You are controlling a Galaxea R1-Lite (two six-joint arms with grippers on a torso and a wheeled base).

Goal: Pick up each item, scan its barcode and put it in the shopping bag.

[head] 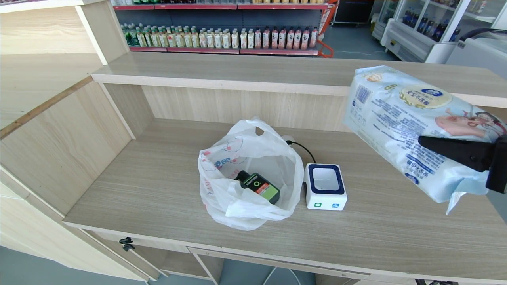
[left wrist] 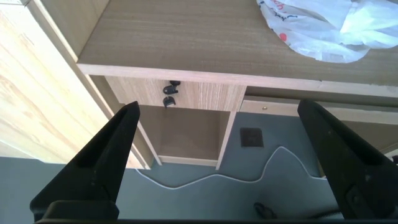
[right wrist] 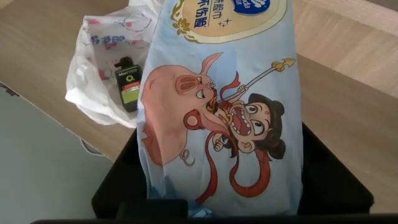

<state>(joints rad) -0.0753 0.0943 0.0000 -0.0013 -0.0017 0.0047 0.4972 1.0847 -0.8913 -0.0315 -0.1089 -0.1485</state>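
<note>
pack: pale blue, held tilted in the air at the right of the head frame, off the counter.
right fingers: clamped on the pack's lower end, one on each side.
bag: white plastic, open at centre frame on the counter, a green-and-black bottle lying inside.
scanner: white box just right of the bag, window up, cable running behind it.
left fingers: spread wide apart, holding nothing, low in front of the counter's edge.
</note>
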